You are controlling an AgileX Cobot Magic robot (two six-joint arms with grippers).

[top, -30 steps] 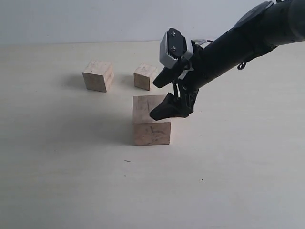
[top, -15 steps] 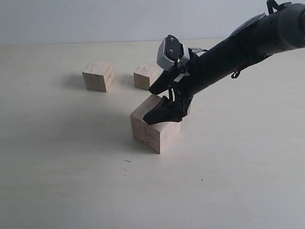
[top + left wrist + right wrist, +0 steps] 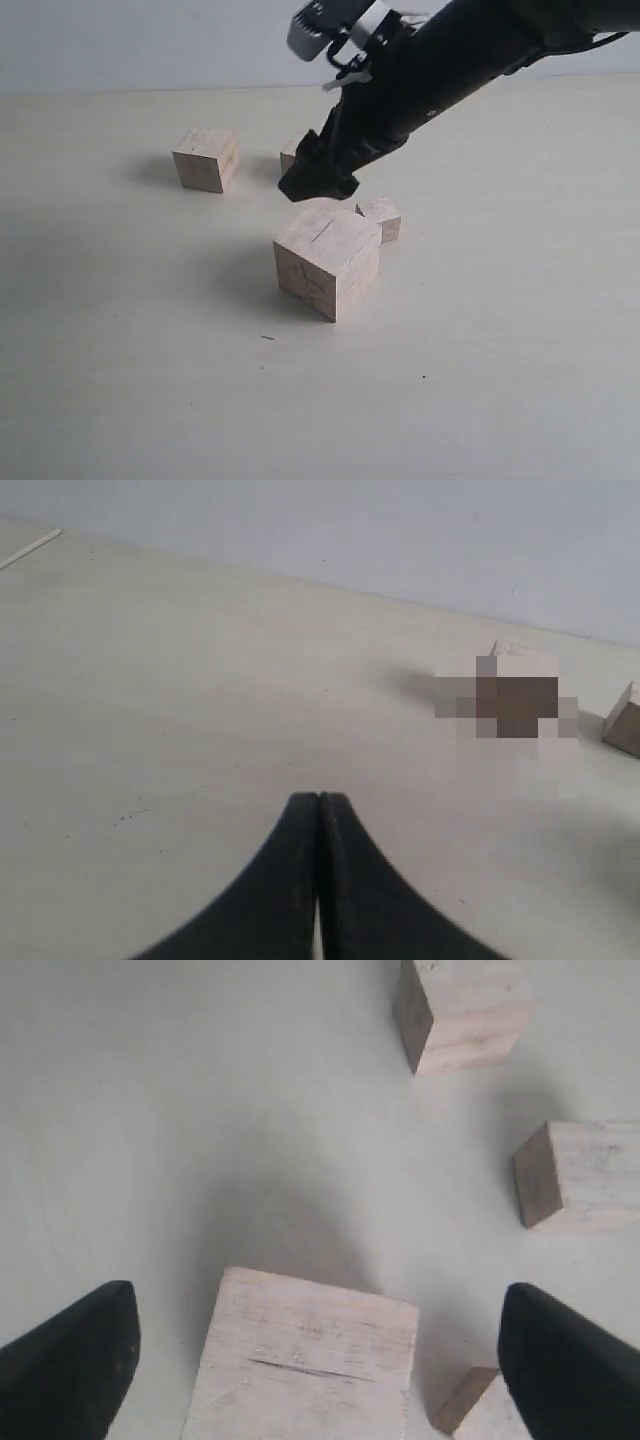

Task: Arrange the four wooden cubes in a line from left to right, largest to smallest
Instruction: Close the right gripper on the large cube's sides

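The largest wooden cube [image 3: 328, 262], with a dark crack on top, sits mid-table, turned corner-on. The smallest cube [image 3: 380, 218] lies just behind its right side. A medium cube [image 3: 206, 158] stands at the back left, and another cube [image 3: 291, 154] is half hidden behind my right gripper [image 3: 318, 183]. That gripper hangs open above and behind the largest cube, holding nothing. In the right wrist view its fingertips [image 3: 90, 1345] stand wide either side of the cracked cube [image 3: 305, 1360]. My left gripper [image 3: 319, 798] is shut and empty over bare table.
The right wrist view shows two cubes [image 3: 465, 1010] [image 3: 585, 1175] beyond the large one and the small cube's corner [image 3: 485, 1408]. In the left wrist view a cube edge [image 3: 625, 720] shows far off. A pale wall [image 3: 150, 40] backs the table.
The largest cube was turned from square-on to corner-on. My right gripper then rose up and back off it, still open, and the smallest cube came into sight.
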